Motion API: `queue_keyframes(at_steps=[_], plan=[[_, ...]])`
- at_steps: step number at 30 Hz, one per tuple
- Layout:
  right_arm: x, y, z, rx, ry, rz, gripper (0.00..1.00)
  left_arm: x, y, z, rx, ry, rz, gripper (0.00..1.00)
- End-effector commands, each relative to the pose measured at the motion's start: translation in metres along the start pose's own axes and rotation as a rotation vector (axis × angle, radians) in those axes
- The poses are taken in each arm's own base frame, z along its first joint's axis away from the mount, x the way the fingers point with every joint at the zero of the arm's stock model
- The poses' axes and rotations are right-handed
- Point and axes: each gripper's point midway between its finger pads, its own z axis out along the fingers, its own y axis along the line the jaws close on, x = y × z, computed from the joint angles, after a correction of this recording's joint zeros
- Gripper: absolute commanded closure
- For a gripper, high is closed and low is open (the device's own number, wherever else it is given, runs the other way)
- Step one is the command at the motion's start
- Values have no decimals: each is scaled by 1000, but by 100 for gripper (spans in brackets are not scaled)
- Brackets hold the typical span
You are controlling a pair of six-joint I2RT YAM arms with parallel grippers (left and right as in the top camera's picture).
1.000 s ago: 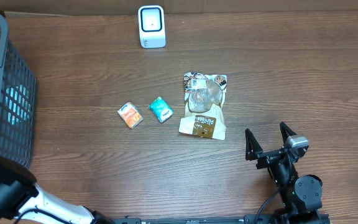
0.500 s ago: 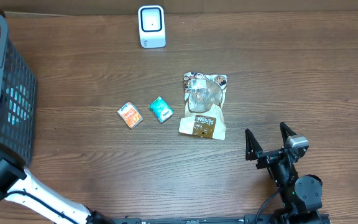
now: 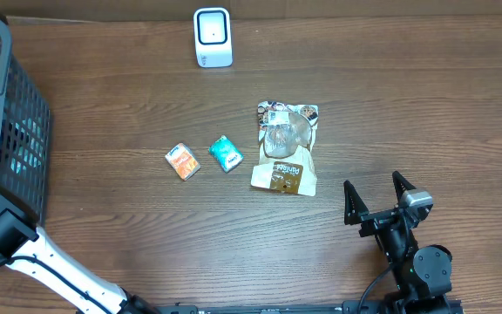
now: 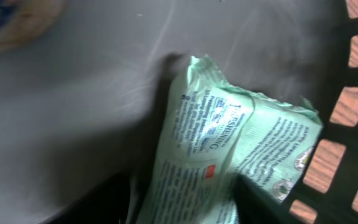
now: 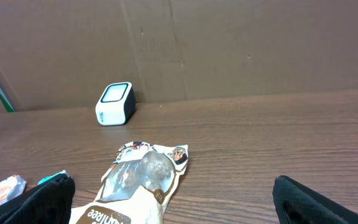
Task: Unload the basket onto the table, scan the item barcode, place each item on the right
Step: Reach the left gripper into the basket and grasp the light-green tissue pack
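1. Pale green packet (image 4: 229,137): lies on the grey floor of the basket (image 3: 11,96), by the mesh side wall. Printed side up, text too blurred to read; no barcode made out.
2. Left gripper (image 4: 182,193): down inside the basket, one dark finger either side of the packet's lower end. Can't tell whether the fingers are touching or pinching it.
3. Also in the basket, left wrist view: blurred blue-and-tan item (image 4: 11,18) at the top-left corner, apart from the green pkt.
4. Basket sits at the table's (image 3: 103,235) left edge; left arm reaches into it from the front.
5. Scanner (image 3: 213,37): white, upright at the table's far edge, well apart from the basket.
6. Mid-table, left to right: orange packet (image 3: 182,161), teal packet (image 3: 226,153) just beside it, then a bigger snack bag (image 3: 287,146) lying flat.
7. Right gripper (image 3: 372,181): fingers spread wide, nothing between them, near the front edge, to the right of and nearer the front than the snack bag.
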Motion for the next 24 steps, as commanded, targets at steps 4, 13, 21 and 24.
queue_keyframes(at_steps=[4,13,21,24], plan=[[1,-3,0,12,-6,3,0,13,6,25,-15,63,7,96],[1,-3,0,12,-6,3,0,12,12,-1,-97,56,-121,96],[1,-3,0,12,-6,3,0,-33,-21,-125,-168,-243,-212,96],[1,-3,0,12,-6,3,0,-41,-41,-182,-174,-375,-218,96]])
